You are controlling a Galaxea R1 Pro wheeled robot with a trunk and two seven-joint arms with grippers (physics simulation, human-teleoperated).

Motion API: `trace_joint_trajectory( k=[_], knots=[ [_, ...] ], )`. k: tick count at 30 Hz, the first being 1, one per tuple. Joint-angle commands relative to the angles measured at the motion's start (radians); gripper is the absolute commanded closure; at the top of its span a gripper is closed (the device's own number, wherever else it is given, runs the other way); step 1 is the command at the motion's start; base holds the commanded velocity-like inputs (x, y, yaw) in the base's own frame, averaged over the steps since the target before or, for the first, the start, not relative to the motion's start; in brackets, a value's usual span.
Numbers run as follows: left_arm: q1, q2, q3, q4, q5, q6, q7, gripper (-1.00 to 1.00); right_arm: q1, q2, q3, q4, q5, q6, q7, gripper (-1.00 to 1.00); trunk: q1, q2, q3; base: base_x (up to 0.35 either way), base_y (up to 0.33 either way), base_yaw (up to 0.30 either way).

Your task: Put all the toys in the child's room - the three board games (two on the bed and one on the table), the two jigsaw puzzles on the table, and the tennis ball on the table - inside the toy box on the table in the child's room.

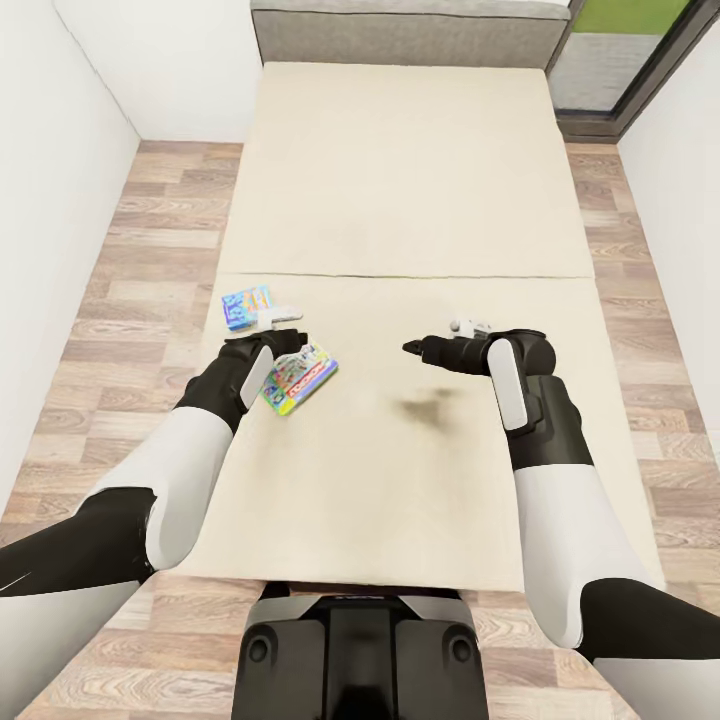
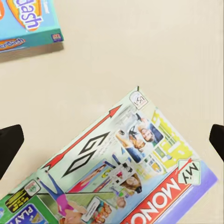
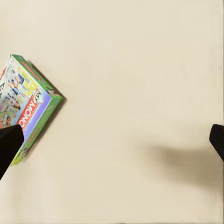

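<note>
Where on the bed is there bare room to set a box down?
The bed is bare beyond the seam and around the right gripper. It is crowded by the left gripper, between the blue game box and the Monopoly box.

Bed (image 1: 400,180) mattress plain cream-beige, grey frame. Far-left game box (image 1: 246,306) light blue with orange patches. Nearer Monopoly box (image 2: 126,172) multicoloured, green edges, red-and-white logo.

Matt cream cloth bed (image 1: 420,200), glossy printed, probably cardboard board games (image 1: 300,378), wood-plank floor (image 1: 160,250)
</note>
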Motion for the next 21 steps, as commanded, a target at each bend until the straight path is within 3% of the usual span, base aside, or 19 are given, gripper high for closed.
trace_joint_trajectory(
  k=[1,7,21],
  knots=[
    [0.0,-0.001,0.004,-0.002,0.003,0.006,0.002,-1.0,-0.001,0.001,-0.003,0.0,0.003,0.005,0.004,-1.0,0.0,-0.001,-0.001,0.0,0.0,-0.245],
    [0.0,-0.001,0.004,-0.002,0.003,0.006,0.002,-1.0,-0.001,0.001,-0.002,0.0,0.003,0.005,0.004,-1.0,0.0,-0.001,-0.001,0.0,0.0,-0.144],
    [0.0,-0.001,0.003,-0.007,0.003,0.007,0.003,-1.0,-0.001,0.003,-0.002,-0.001,0.004,0.005,0.004,-1.0,0.0,-0.001,-0.001,0.0,0.0,-0.017]
  ],
)
